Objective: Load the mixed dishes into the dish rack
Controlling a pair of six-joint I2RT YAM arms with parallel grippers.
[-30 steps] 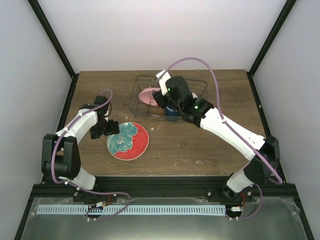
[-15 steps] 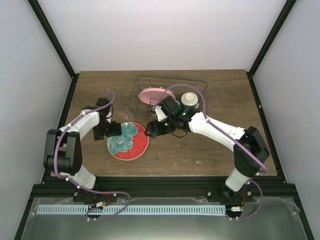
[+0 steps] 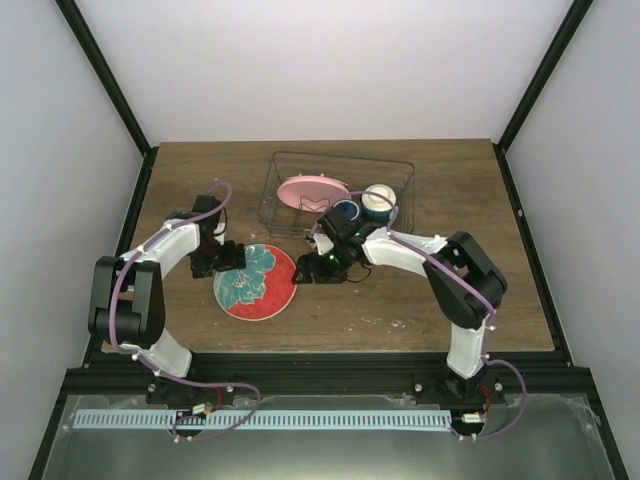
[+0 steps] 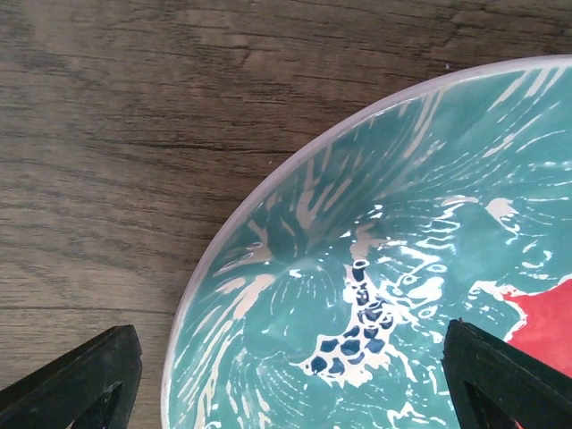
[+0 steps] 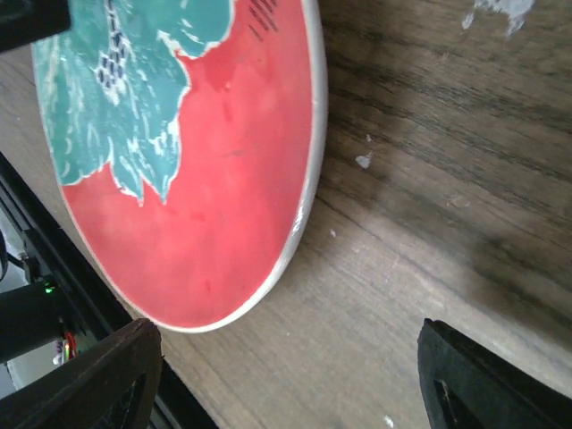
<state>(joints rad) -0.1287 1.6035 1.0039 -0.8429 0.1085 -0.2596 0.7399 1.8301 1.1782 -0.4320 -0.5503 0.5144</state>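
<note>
Red and teal glaze marks the plate that I place everything by; it lies flat on the wooden table, not in the rack. At that plate's left rim my left claw is spread wide and grasps nothing. From its wrist I see one finger over bare wood outside the rim and the other over the teal flower. Whether either tip touches the glaze I cannot tell. At the plate's right rim sits my right claw, also released, its two fingers well apart with only wood and the plate's edge showing between them. Behind the plate and to its right stands the dark wire dish rack. Inside it, nearest the plate, is the pink plate, tilted. Next comes the dark blue mug, and farthest right the cream bowl.
</note>
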